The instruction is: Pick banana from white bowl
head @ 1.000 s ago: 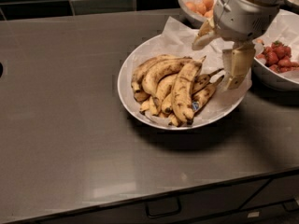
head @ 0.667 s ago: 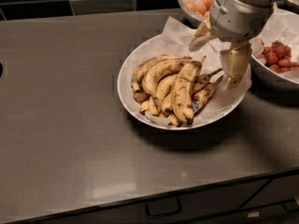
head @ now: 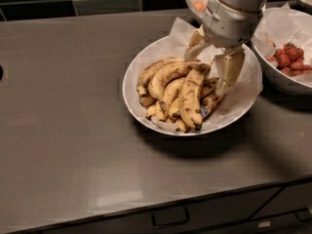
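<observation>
The white bowl [head: 134,99], wide and paper-lined, sits on the dark counter and holds a bunch of spotted bananas. The banana [head: 191,95] is the thick, speckled one on top at the right of the pile, with its dark stem tip pointing to the back. My gripper [head: 212,58] hangs over the bowl's right back part, right at the stem ends. It is open: one finger [head: 195,39] stands behind the stems, the other finger [head: 229,72] to their right. It holds nothing.
A white bowl of strawberries [head: 287,62] stands close on the right. A smaller bowl of orange fruits [head: 199,5] is behind, partly hidden by my arm. A dark tiled wall runs along the back. The counter's front edge with drawers [head: 170,217] is below.
My gripper has moved left across the bowl, from its right rim to the bananas' stem ends. The bananas and bowls have not moved.
</observation>
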Robot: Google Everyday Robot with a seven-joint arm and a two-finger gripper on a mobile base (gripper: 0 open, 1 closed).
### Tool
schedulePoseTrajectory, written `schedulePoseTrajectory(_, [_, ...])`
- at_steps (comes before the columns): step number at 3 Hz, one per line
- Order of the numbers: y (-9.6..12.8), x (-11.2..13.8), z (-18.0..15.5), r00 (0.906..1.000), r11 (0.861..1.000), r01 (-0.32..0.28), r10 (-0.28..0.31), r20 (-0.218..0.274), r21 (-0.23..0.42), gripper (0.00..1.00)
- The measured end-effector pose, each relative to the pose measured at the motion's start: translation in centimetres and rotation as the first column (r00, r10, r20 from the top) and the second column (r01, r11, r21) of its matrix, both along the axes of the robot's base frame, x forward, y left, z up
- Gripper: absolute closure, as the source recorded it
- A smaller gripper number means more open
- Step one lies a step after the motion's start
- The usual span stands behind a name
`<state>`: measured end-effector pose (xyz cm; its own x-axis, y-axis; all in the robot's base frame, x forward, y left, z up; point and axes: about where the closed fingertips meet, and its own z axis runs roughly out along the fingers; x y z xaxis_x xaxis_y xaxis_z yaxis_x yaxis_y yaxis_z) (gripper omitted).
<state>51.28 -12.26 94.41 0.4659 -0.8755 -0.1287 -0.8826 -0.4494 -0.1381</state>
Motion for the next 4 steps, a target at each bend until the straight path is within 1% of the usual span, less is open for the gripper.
schedulePoseTrajectory(1, [0.91, 0.13, -0.86, 0.9987, 0.999, -0.048, 0.048, -0.016, -0.008, 0.37])
schedulePoseTrajectory(2, [1.45, 0.12, -1.34, 0.9968, 0.997, -0.077, 0.076, -0.026, -0.016, 0.43])
schedulePoseTrajectory(3, [1.68, -0.01, -1.57, 0.9941, 0.994, -0.104, 0.103, -0.032, -0.014, 0.43])
schedulePoseTrajectory(4, [1.79, -0.14, -1.69, 0.9915, 0.992, -0.125, 0.125, -0.036, -0.012, 0.40])
